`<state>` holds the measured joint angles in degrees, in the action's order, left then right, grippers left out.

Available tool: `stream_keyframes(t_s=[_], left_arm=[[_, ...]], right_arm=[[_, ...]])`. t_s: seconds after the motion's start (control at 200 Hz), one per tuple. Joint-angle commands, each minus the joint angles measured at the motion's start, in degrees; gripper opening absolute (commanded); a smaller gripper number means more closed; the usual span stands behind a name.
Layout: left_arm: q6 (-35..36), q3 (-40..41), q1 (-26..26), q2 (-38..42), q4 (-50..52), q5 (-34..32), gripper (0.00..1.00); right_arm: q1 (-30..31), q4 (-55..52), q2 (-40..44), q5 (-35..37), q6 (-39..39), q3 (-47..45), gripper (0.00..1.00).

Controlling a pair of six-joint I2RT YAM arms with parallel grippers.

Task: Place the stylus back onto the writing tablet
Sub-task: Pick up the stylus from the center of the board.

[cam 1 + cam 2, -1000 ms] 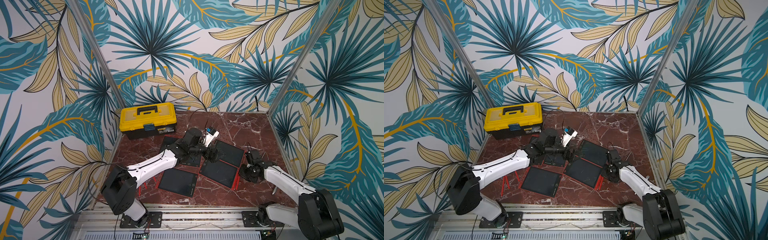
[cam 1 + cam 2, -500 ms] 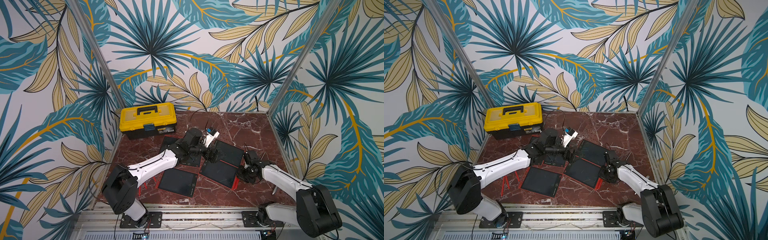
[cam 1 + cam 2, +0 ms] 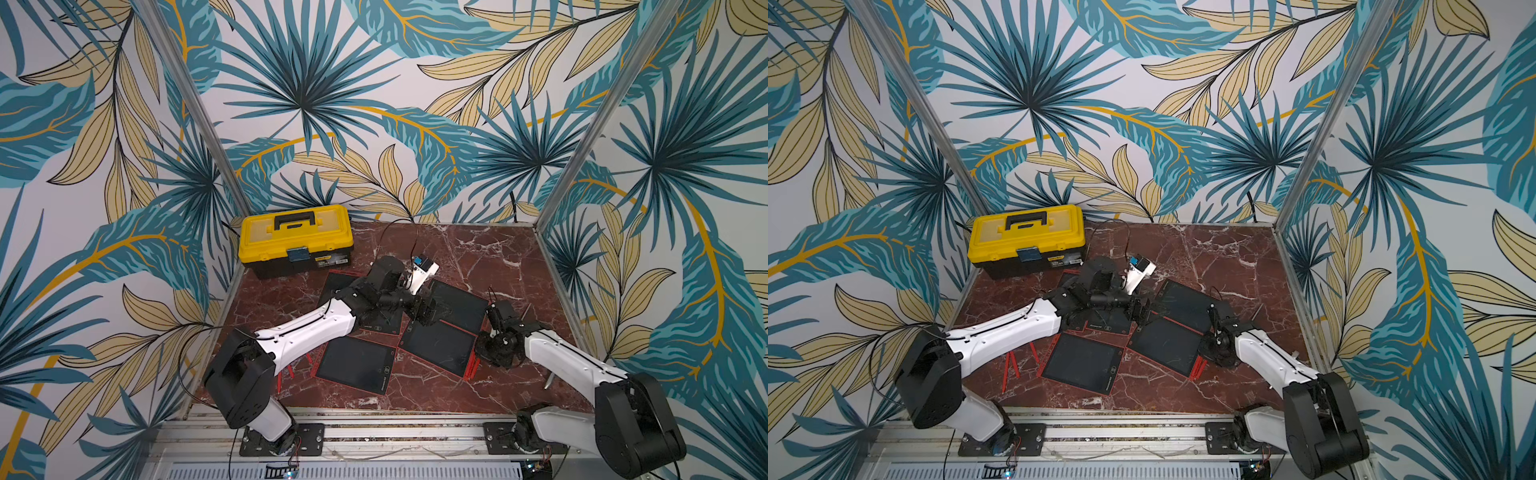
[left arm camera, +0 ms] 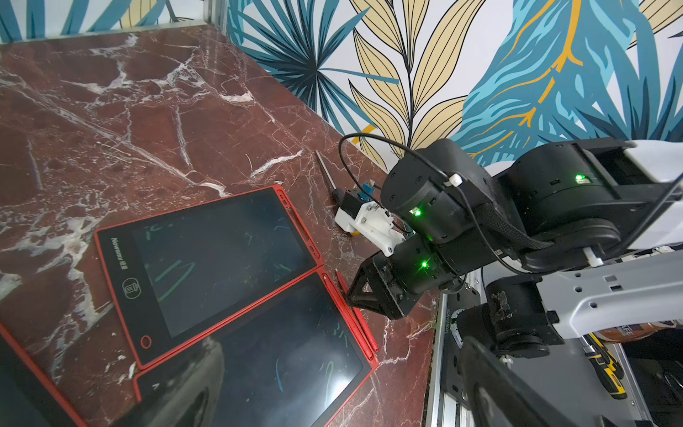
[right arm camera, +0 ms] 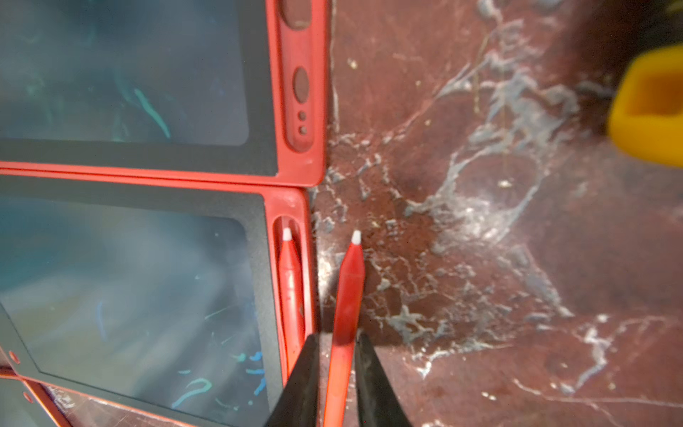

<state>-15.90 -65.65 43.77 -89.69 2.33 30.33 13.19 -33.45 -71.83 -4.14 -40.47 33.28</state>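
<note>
- Your right gripper [image 5: 338, 344] is clenched on the red stylus [image 5: 348, 292]. A black finger [image 5: 303, 380] sits close against each side of the shaft.
- The stylus is off the writing tablet [image 5: 129, 295], just beside its slotted edge and over bare desk [image 5: 480, 295]. It runs nearly parallel to that edge, slightly angled, with its white tip pointing away from the gripper. You cannot tell whether the tip rests on the desk.
- The writing tablet's own slot holds a second stylus [image 5: 292, 281], with its tip pointing the same way.
- A neighbouring tablet [image 5: 129, 74] lies edge to edge with the writing tablet, on the side the tips point toward. Its slot [image 5: 300, 85] lies bare.
- Your left gripper [image 3: 424, 309] hangs released with jaws wide and nothing between them. It is above the writing tablet's far corner, on the side away from the right gripper.
- A third tablet [image 3: 353, 365] lies just beside the writing tablet, on the side opposite the slotted edge.
- Loose red styluses [image 3: 1010, 365] lie on the desk beyond that third tablet, well apart from the writing tablet.
- The yellow toolbox [image 3: 296, 237] stands shut, well apart from the writing tablet, at the desk's far corner on the left arm's side.
</note>
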Motion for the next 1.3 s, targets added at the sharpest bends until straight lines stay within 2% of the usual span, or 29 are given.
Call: stream_keyframes(t_s=[0.0, 0.285, 0.386, 0.576, 0.751, 1.081, 1.192, 1.297], left_arm=[[0.52, 0.26, -0.35, 0.3, -1.27, 0.7, 1.0], [-0.03, 0.88, -0.3, 0.57, -2.06, 0.96, 0.99], [-0.18, 0.78, -0.35, 0.74, -2.06, 1.09, 0.99], [-0.48, 0.78, -0.35, 0.91, -2.06, 1.13, 0.99], [-0.77, 0.88, -0.27, 0.63, -2.06, 1.97, 0.99], [-0.71, 0.36, -0.29, 0.37, -2.06, 1.86, 1.0], [-0.72, 0.33, -0.31, 0.39, -2.06, 1.84, 1.0], [-0.45, 0.61, -0.35, 0.7, -2.09, 1.58, 1.0]], right_arm=[[0.34, -1.29, -1.45, 0.45, -0.53, 0.07, 0.21], [0.95, -3.46, -4.41, 3.65, -1.3, 1.94, 0.21], [1.13, -3.89, -5.57, 5.12, -1.63, 3.21, 0.15], [1.13, -3.16, -7.17, 7.88, -1.22, 4.82, 0.12], [1.05, -2.41, -9.02, 7.15, 0.17, 6.53, 0.08], [1.05, -2.99, -10.55, 7.13, 1.59, 8.6, 0.08], [1.05, -2.85, -10.95, 7.1, 1.79, 8.91, 0.13], [1.05, -3.11, -11.56, 7.63, 1.88, 9.09, 0.14]])
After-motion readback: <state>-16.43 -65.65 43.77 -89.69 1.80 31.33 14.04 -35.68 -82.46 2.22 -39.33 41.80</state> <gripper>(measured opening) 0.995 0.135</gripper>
